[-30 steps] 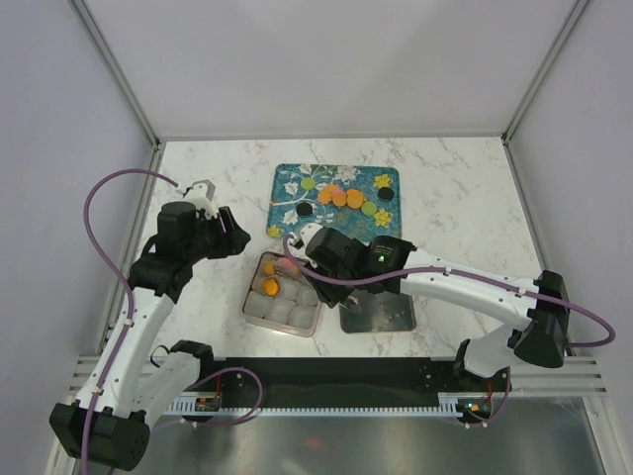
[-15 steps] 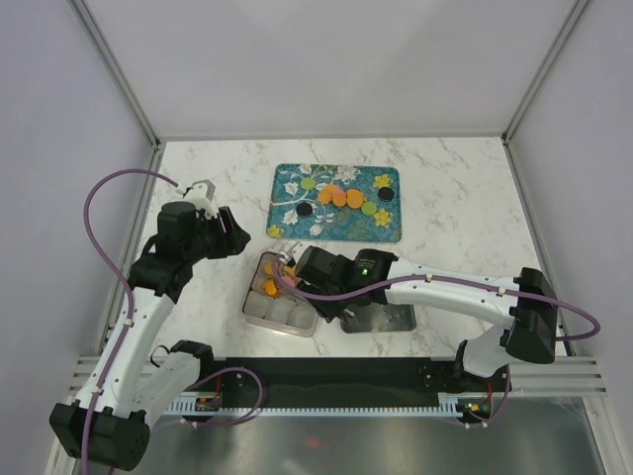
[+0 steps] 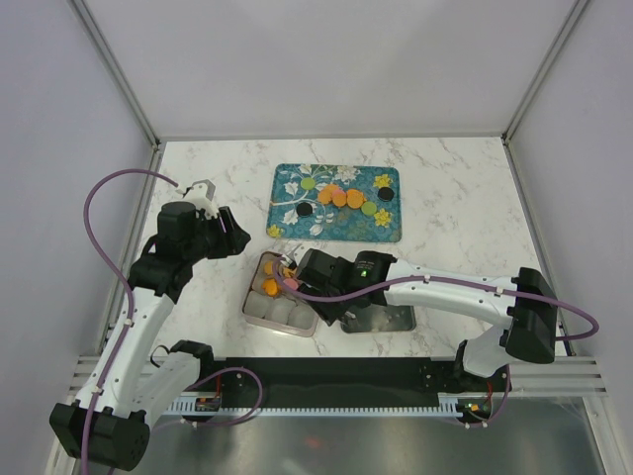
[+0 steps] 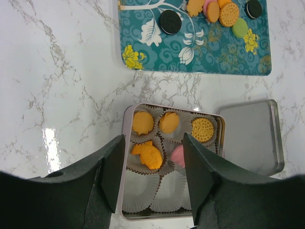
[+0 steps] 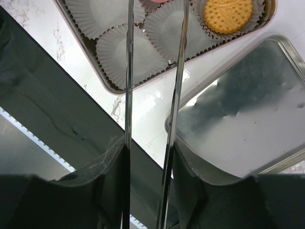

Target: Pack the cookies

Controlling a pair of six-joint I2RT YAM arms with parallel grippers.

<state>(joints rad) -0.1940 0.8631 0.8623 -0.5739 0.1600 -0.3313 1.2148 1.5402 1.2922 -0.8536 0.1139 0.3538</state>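
Cookies [image 4: 202,129]: mostly orange, some black, green, pink. Five sit in tin's [image 4: 125,143] paper cups, rest on teal tray [image 4: 214,57]. Your left gripper [image 4: 153,139]: jaws apart, empty. Your right gripper [image 3: 288,262]: blades apart over tin, tips cropped, probably empty.

Right gripper [image 3: 288,269] and its arm [image 3: 435,287] lie over the tin [image 3: 265,311], covering its right-hand cups and part of the lid [image 3: 396,318]; no way in from that side. Tin's left rim stands free. Left gripper [image 3: 237,236] hangs just beside the tin's far-left corner, over bare marble [image 3: 198,178]. Tray [image 3: 393,230], beyond the tin, open from above.
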